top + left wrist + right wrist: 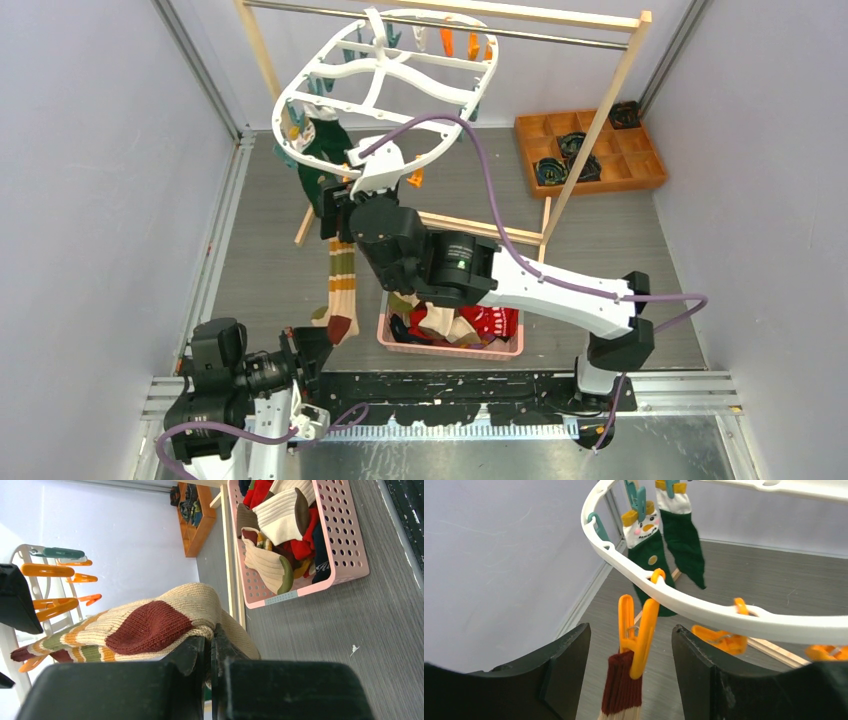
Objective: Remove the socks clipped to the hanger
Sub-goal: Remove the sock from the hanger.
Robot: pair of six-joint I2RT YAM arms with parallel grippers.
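The white hanger (385,70) hangs from the rack's rail. Two green snowman socks (325,150) are clipped at its left rim (704,612), and they also show in the right wrist view (651,560). A beige striped sock (342,280) hangs from an orange clip (636,635) by its maroon cuff (624,685). My right gripper (630,630) is open, with one finger on each side of that clip and cuff, touching neither. My left gripper (214,635) is low at the near left and shut on the toe end of the striped sock (150,625).
A pink basket (450,348) with several socks in it sits on the floor under the right arm, and shows in the left wrist view too (345,545). A wooden compartment tray (640,170) lies at the far right. The wooden rack's leg (590,130) slants nearby.
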